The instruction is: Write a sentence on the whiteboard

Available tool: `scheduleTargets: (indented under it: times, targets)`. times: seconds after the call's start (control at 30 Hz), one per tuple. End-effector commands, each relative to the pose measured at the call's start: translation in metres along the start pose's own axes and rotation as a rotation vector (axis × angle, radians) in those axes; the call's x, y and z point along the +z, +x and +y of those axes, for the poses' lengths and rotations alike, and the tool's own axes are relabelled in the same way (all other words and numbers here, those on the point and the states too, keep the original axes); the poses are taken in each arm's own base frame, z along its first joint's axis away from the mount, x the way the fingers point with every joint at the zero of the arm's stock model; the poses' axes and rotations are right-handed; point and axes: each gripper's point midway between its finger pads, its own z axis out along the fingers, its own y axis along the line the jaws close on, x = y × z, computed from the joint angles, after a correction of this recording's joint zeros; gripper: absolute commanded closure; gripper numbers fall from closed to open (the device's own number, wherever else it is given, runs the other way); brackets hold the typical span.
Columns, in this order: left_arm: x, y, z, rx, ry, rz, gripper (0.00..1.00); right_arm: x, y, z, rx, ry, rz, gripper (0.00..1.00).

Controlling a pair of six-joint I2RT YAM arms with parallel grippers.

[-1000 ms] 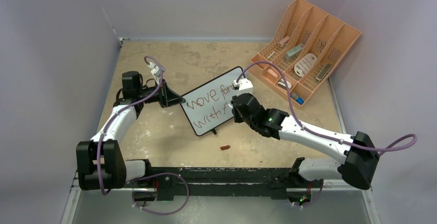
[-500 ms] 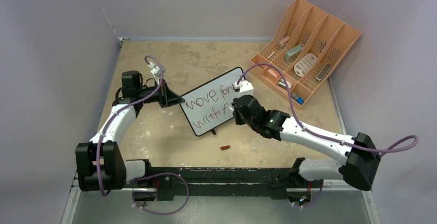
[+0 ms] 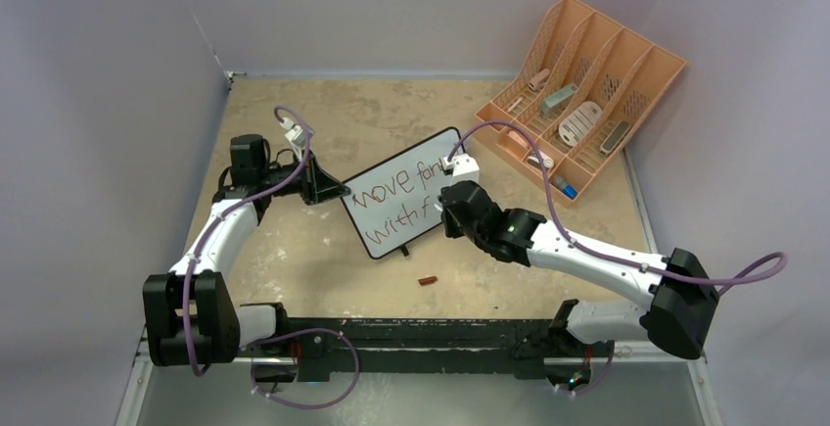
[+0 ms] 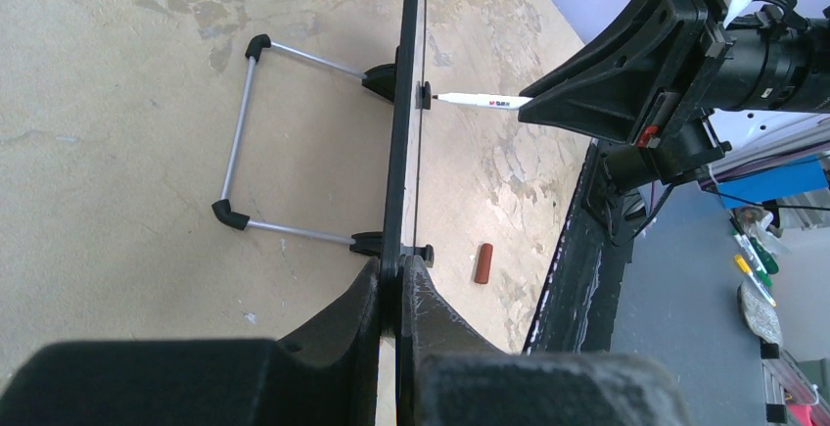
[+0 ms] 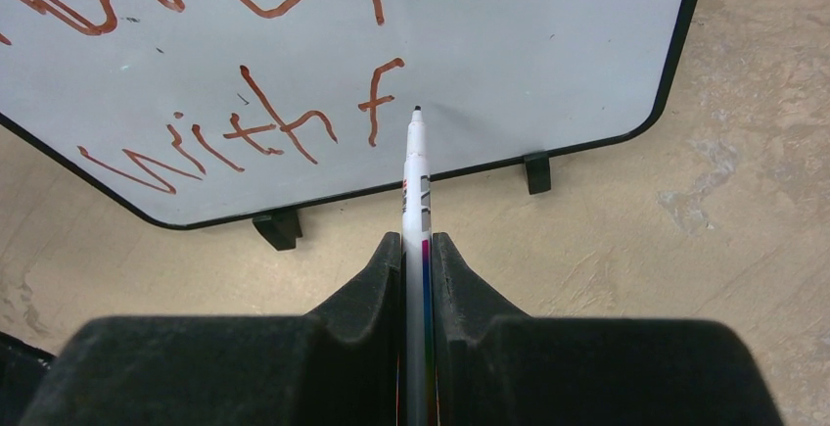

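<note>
plain lavender walls [image 3: 440, 5] around a mottled beige tabletop [image 3: 294, 240]

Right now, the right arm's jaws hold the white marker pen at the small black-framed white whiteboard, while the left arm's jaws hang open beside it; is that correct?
Not quite: the left arm's jaws are shut on the edge of the small black-framed whiteboard, as the left wrist view shows. The right arm's jaws do hold the white marker pen at it.

Glossy whiteboard [image 5: 548, 44], rough mottled tabletop [image 5: 705, 299], shiny metal stand [image 4: 238, 132]
</note>
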Motion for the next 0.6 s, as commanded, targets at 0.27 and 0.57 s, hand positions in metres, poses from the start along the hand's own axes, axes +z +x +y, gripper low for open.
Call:
scheduleTargets:
  times: [0.27, 0.57]
  targets:
    - [-0.0046, -0.0104, -0.0007, 0.049, -0.007, -0.030, 1.00, 0.0048, -0.0175, 0.0022, 0.025, 0.014, -0.059, 1.00]
    - [-0.0043, -0.0106, -0.0007, 0.050, -0.007, -0.030, 1.00, 0.0075, -0.0187, 0.0012, 0.024, 0.025, -0.065, 1.00]
